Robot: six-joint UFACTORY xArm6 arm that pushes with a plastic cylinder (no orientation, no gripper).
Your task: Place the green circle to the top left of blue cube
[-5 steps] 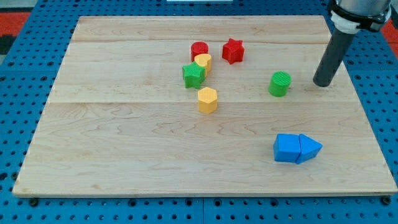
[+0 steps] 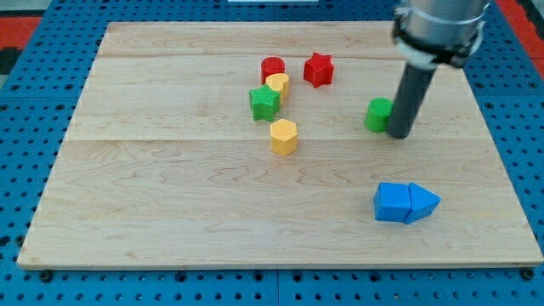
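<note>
The green circle (image 2: pixel 376 114) stands on the wooden board (image 2: pixel 170 204), right of centre. My tip (image 2: pixel 399 134) is right against its right side, and the rod hides part of that edge. The blue cube (image 2: pixel 392 203) sits lower on the view's right, touching a blue triangular block (image 2: pixel 423 202) on its right. The green circle lies above the blue cube and slightly to its left.
A cluster sits at the upper centre: a red cylinder (image 2: pixel 272 67), a yellow block (image 2: pixel 278 83), a green star (image 2: pixel 264 102) and a yellow hexagon (image 2: pixel 284 136). A red star (image 2: pixel 319 69) lies to their right. Blue pegboard (image 2: pixel 25 102) surrounds the board.
My tip has moved left and slightly down, from well right of the green circle to its right side. The green circle has barely shifted.
</note>
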